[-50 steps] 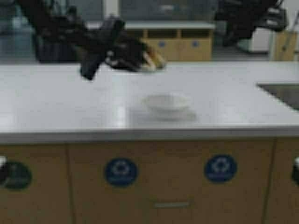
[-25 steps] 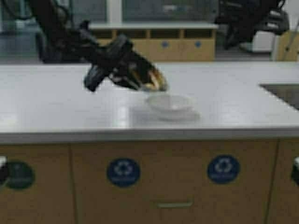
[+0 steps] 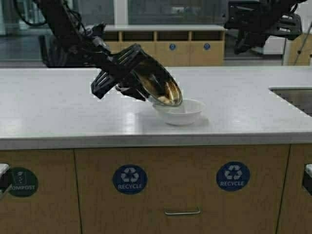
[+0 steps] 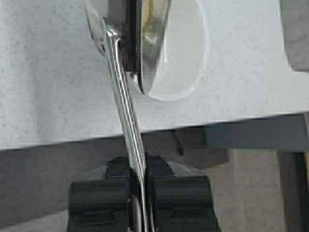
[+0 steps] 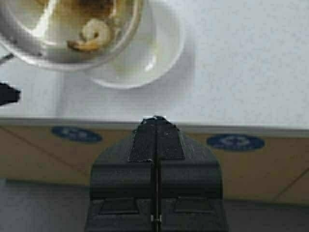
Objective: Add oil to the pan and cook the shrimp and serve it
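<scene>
Since a second ago the left gripper (image 4: pixel 140 169), clamped on the pan's (image 3: pixel 158 87) handle, has swung down to tip it over the white bowl (image 3: pixel 181 112), where slow tilting should slide the seemingly clinging shrimp (image 5: pixel 94 33) out; the right gripper (image 5: pixel 155 126) waits closed above.

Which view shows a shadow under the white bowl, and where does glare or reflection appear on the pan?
High view: a soft shadow lies on the counter around the white bowl. Left wrist view: the pan handle, clamped in the left hand, carries a bright streak. Right wrist view: the pan's rim gleams, and shrimp are visible inside.
</scene>
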`<state>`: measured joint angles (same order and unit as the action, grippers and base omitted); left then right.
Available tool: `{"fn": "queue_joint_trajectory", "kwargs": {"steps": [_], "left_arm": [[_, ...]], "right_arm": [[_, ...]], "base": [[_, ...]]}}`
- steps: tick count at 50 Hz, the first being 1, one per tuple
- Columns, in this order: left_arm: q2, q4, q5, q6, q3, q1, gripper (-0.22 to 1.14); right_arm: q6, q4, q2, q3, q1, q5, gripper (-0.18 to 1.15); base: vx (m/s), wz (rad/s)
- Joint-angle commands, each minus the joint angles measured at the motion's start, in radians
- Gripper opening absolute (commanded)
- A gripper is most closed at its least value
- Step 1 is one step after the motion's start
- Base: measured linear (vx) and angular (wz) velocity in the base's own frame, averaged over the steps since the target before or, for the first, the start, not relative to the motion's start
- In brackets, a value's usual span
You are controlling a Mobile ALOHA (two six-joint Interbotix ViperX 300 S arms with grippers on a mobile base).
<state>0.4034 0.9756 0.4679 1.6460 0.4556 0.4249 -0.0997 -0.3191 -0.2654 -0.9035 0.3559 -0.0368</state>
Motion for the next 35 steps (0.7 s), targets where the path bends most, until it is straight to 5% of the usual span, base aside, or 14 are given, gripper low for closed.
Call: {"fn": "queue_joint_trajectory", "kwargs": {"steps": [1, 35], "left_arm": [[-0.035, -0.003, -0.014, -0.064, -0.072, 0.02, 0.03], [-0.025, -0.011, -0.19, -0.222, -0.176, 0.067, 0.03]], "right_arm": [[0.0, -0.002, -0.008, 0.009, 0.003, -0.014, 0.07], [0.002, -0.003, 0.005, 0.006, 0.002, -0.038, 0.07]], "base": [[0.0, 0.0], [0.0, 0.0]]}}
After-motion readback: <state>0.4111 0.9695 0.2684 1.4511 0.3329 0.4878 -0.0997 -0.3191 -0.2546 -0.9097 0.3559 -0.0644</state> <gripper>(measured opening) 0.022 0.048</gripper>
